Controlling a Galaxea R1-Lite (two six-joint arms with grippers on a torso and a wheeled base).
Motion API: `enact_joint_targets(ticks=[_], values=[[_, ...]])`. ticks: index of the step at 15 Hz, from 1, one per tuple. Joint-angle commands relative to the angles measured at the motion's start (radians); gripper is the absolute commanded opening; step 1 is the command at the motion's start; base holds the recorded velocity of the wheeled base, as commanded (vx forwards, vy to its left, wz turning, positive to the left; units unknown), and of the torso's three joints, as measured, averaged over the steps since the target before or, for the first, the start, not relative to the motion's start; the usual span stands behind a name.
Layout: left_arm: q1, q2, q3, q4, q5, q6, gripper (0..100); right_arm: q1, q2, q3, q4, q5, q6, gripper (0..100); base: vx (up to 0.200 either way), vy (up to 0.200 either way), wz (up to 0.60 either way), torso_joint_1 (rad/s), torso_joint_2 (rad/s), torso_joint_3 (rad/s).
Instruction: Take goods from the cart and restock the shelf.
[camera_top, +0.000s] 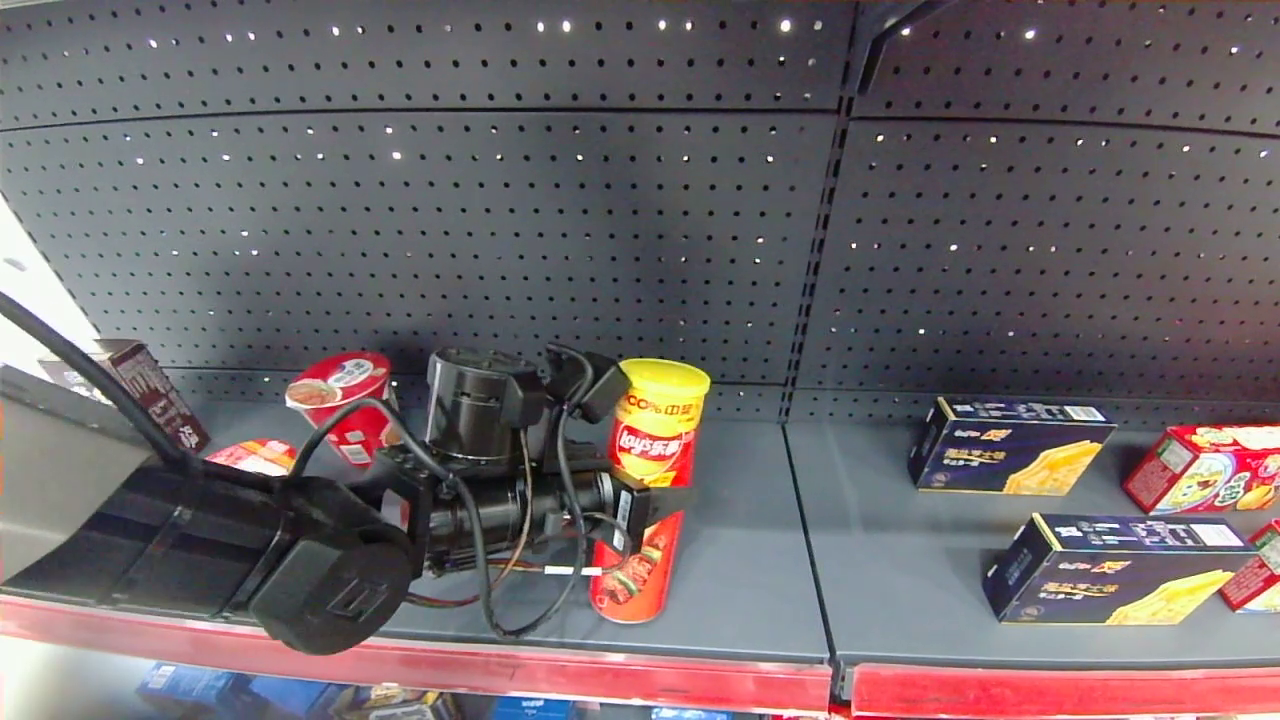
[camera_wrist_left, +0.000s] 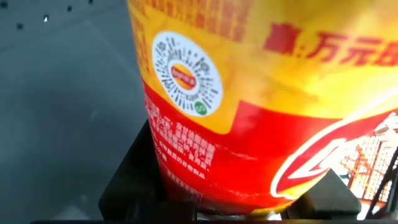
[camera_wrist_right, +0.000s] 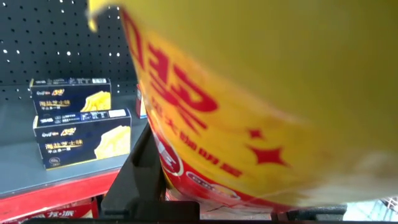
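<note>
**Two cans, two grippers**

From up high, the left gripper (camera_top: 640, 505) is held above the grey shelf (camera_top: 740, 560) and is closed around the middle of a chip can (camera_top: 655, 430). The can stands almost straight, bottom on the shelf, yellow lid on top. A red cup (camera_top: 345, 400) stands at its 9 o'clock. Two dark blue boxes (camera_top: 1010, 445) lie out at its 3 o'clock, with a red box (camera_top: 1200, 468) past them.

The left wrist camera sees the grip up close: black fingers (camera_wrist_left: 134, 180) press on both sides of the can.

The right wrist camera sees another thing. A second can (camera_wrist_right: 249, 93), yellow and red, is up in the air in front of the shelf. The right gripper (camera_wrist_right: 217, 199) is closed on it, one dark finger (camera_wrist_right: 138, 177) flat against its side.
</note>
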Motion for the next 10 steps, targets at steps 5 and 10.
enact_joint_targets(ticks=[5, 10], values=[[-0.014, -0.036, 0.011, 0.006, 0.106, 0.061, 0, 0.0, 0.001, -0.009, 0.001, 0.003, 0.001, 0, 0.0, 0.0, 0.0, 0.0, 0.0, 0.0], [-0.017, 0.202, 0.066, -0.688, 0.353, 0.061, 0, 0.0, 0.001, -0.009, 0.008, 0.001, 0.022, 0, 0.0, 0.0, 0.0, 0.0, 0.0, 0.0]])
